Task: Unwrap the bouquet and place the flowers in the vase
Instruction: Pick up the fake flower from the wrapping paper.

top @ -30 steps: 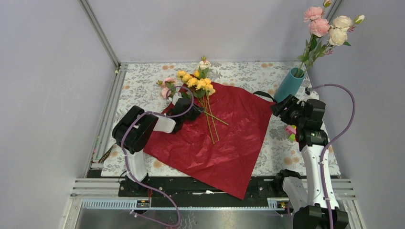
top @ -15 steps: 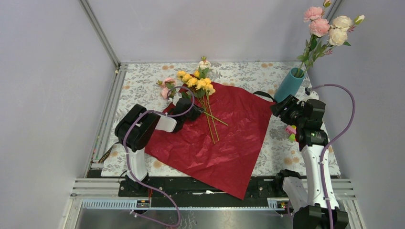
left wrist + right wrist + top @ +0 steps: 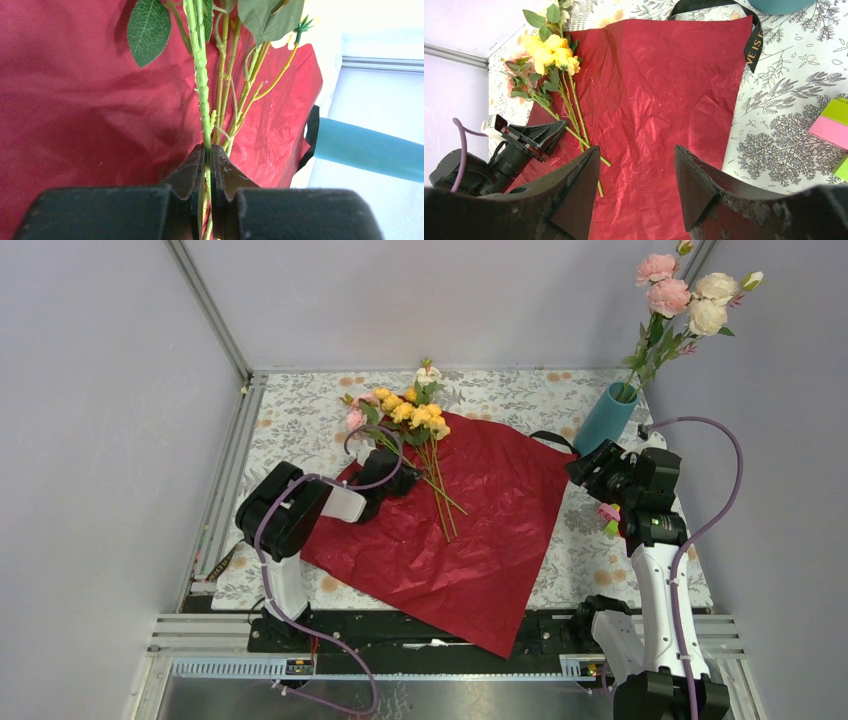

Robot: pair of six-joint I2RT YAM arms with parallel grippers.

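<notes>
The bouquet's dark red paper (image 3: 470,540) lies spread flat, with the black ribbon (image 3: 550,437) at its far right corner. Yellow flowers (image 3: 415,415) and a pink flower (image 3: 355,418) lie at its far edge, stems pointing toward me. My left gripper (image 3: 395,475) (image 3: 207,150) is shut on a green flower stem (image 3: 202,90) low over the paper. Pink and cream flowers (image 3: 690,295) stand in the teal vase (image 3: 605,418). Beside the vase, above the paper's right corner, my right gripper (image 3: 590,462) (image 3: 636,150) hovers open with nothing in it.
A small multicoloured block toy (image 3: 609,517) (image 3: 831,132) sits on the floral tablecloth (image 3: 300,420) under my right arm. Grey walls and metal rails (image 3: 225,480) enclose the table. The vase stands near the back right corner.
My left gripper has closed on the stem. The pink flower has swung right and back toward the yellow bunch, and the stems have shifted slightly. The right arm stayed still.
</notes>
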